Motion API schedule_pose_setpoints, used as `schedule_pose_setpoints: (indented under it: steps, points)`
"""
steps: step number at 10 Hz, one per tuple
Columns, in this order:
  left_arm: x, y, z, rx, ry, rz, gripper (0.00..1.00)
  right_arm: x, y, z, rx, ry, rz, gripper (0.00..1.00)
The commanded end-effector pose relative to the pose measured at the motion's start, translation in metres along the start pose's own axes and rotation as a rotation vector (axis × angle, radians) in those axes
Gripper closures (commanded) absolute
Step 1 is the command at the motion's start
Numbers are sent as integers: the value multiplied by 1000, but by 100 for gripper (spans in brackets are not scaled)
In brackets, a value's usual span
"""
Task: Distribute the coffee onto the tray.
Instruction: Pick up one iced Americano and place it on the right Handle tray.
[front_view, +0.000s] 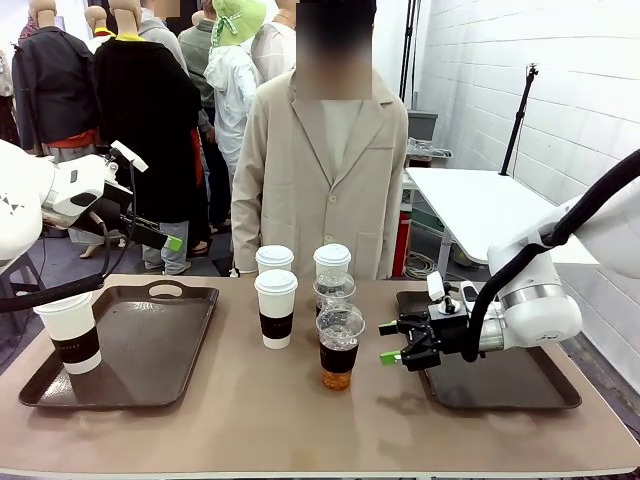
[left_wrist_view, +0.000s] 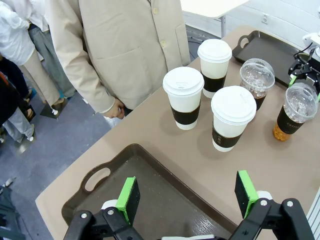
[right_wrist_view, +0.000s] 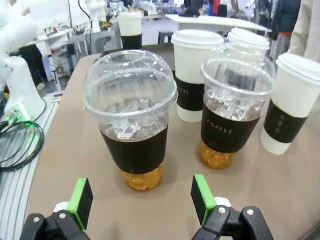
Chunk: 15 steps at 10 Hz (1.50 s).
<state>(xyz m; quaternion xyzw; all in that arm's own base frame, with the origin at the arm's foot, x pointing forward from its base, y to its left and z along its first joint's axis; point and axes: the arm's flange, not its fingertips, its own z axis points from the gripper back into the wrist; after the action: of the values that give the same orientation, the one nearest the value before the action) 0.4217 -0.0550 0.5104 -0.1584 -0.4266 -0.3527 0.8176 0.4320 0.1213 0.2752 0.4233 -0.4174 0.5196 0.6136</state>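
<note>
You work on a smooth tan table (front_view: 230, 420); two dark brown trays with cut-out handles lie on it well apart, the left tray (front_view: 150, 345) and the right tray (front_view: 520, 385). One white lidded cup (front_view: 68, 333) with a dark sleeve stands upright in the near left corner of the left tray; the rest of the coffee stands on the bare table between the trays. There are three white cups, the nearest white cup (front_view: 276, 308) in front of the other two; beside them stand the near clear cup (front_view: 340, 347) and the far clear cup (front_view: 334, 288), both dome-lidded, with ice and amber liquid. Your right gripper (front_view: 388, 342) is low at the inner end of the right tray, its green pads (right_wrist_view: 202, 197) spread wide and pinching nothing; it points at the near clear cup, just beside it, not touching. Your left gripper (left_wrist_view: 187, 196) hangs above the left tray, fingers spread, empty. A person in a beige coat (front_view: 320, 170) stands at the far edge, one hand (left_wrist_view: 117, 107) hanging beside the table. Behind are a white block wall (front_view: 480, 60), a white side table (front_view: 480, 205), a black stand (front_view: 520, 110) and a grey-blue floor (left_wrist_view: 45, 145).
</note>
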Motion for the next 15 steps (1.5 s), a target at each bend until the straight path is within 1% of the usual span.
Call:
schedule_pose_setpoints:
  steps: [1, 3, 5, 8, 15]
  points:
    - [-1, 1, 0, -4, 1, 4, 0, -6, -9, -16, 30, -59, 29, 0]
    - [-1, 1, 0, -4, 1, 4, 0, -8, -12, -26, 43, -74, 43, 0]
    - [-1, 1, 0, -4, 1, 4, 0, -9, -16, -34, 83, -92, 27, 0]
    - [-1, 1, 0, -4, 1, 4, 0, -10, -17, -38, 102, -110, 23, 0]
    - [-1, 1, 0, -4, 1, 4, 0, -12, -18, -62, 167, -111, 24, 0]
